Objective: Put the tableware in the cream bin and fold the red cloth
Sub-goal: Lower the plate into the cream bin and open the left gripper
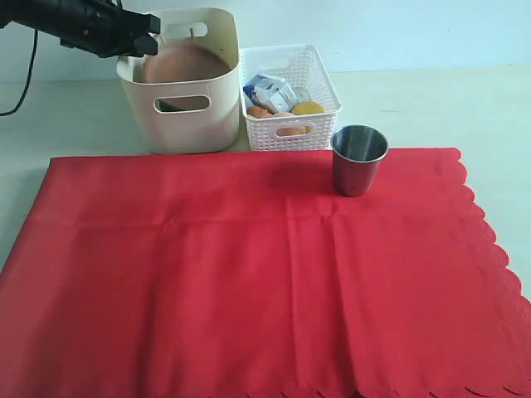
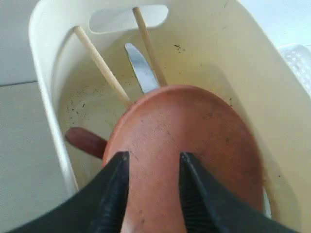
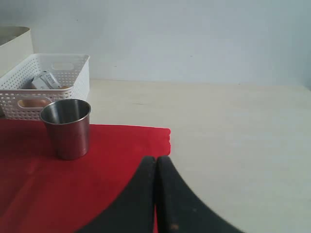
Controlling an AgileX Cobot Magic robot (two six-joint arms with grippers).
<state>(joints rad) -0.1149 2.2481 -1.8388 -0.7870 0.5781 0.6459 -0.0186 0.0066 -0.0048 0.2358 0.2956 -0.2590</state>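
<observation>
The cream bin [image 1: 199, 128] stands at the back left, its inner wall [image 2: 272, 97] filling the left wrist view. A round brown plate [image 1: 187, 62] leans tilted inside it [image 2: 189, 131], over two chopsticks [image 2: 99, 63], a table knife [image 2: 141, 68] and a dark spoon [image 2: 85, 141]. My left gripper [image 1: 149, 40] hovers over the bin, open [image 2: 153, 155], with the plate's face showing between the fingers. The steel cup [image 1: 358, 159] stands upright on the red cloth [image 1: 249, 274], which lies spread flat. My right gripper [image 3: 156, 158] is shut and empty, above the cloth's edge [image 3: 107, 165], apart from the cup [image 3: 67, 127].
A white lattice basket [image 1: 290, 124] holding food items sits right of the bin, just behind the cup; it also shows in the right wrist view [image 3: 73, 82]. Pale bare tabletop [image 1: 465, 108] stretches to the right of the cloth. A black cable [image 1: 25, 75] hangs at the far left.
</observation>
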